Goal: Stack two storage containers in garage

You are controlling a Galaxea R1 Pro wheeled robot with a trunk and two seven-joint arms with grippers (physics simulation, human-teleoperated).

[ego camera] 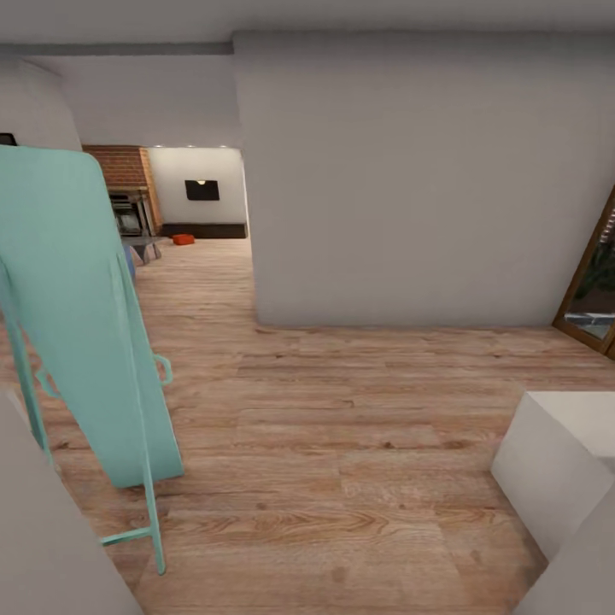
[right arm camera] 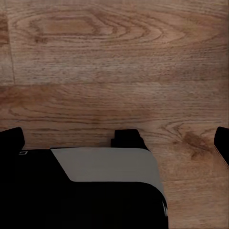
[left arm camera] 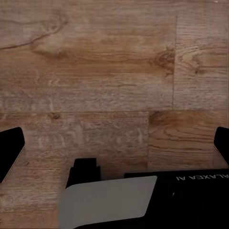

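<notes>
Far down the hall, the living room (ego camera: 224,175) shows through an opening, with a brick chimney (ego camera: 122,166), a black TV (ego camera: 202,190) and a low dark cabinet (ego camera: 205,231). One small orange-red storage container (ego camera: 183,239) sits on its wood floor in front of the cabinet. My left gripper (left arm camera: 114,148) hangs open over bare wood planks, its black fingertips (left arm camera: 9,152) wide apart. My right gripper (right arm camera: 114,143) is open too, above the same plank floor, holding nothing. The garage and its floor are out of view.
A teal ironing board (ego camera: 77,316) leans close on the left. A large white wall block (ego camera: 410,179) stands ahead. A white box (ego camera: 555,461) sits at the right, near a wood-framed glass door (ego camera: 594,290). A plank passage (ego camera: 201,282) runs towards the living room.
</notes>
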